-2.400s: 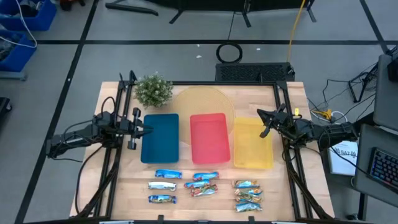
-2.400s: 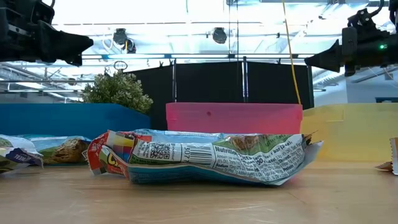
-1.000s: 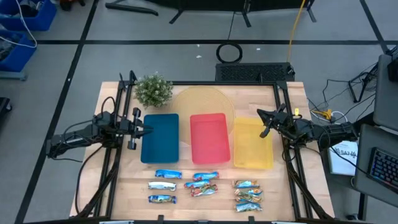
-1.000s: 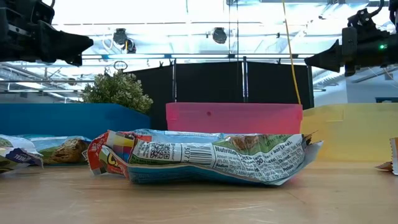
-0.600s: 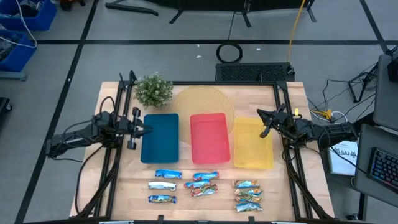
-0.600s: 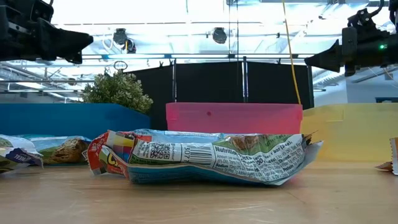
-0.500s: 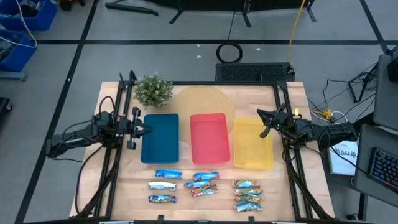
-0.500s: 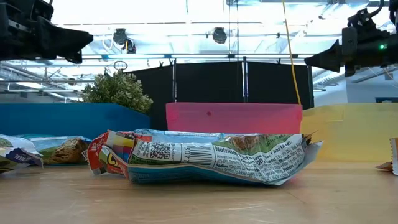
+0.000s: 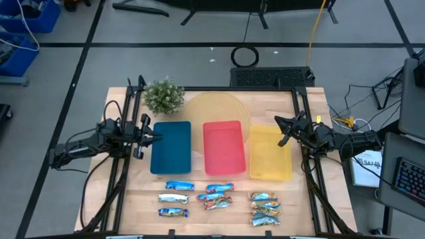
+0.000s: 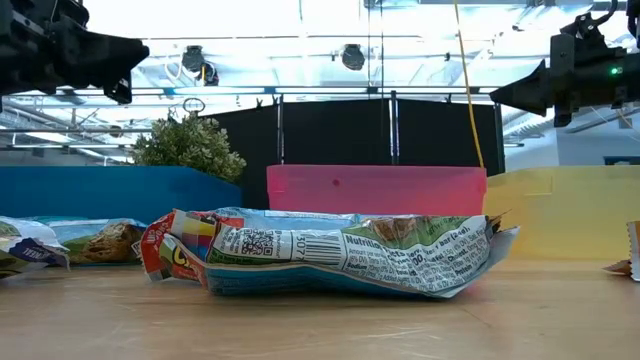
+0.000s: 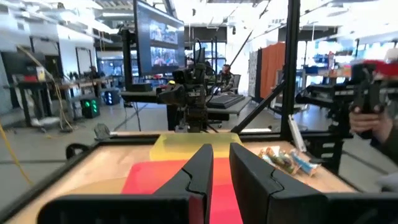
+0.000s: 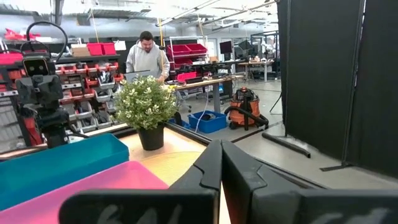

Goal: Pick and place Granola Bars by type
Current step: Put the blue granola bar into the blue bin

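Note:
Several granola bars lie flat on the wood near the table's near edge, in three groups: left, middle, and right. One bar fills the low view. My left gripper hovers at the left edge of the blue tray, well above the table, its fingers narrowly open and holding nothing. My right gripper hovers over the far right corner of the yellow tray, its fingers shut and holding nothing. Both grippers are far from the bars.
The red tray sits between the blue and yellow ones. A potted plant and a round pale board stand behind the trays. Black frame rails run along both table sides. People show in the room beyond the table.
My left gripper has risen a little in the low view. The bars and trays have stayed where they were.

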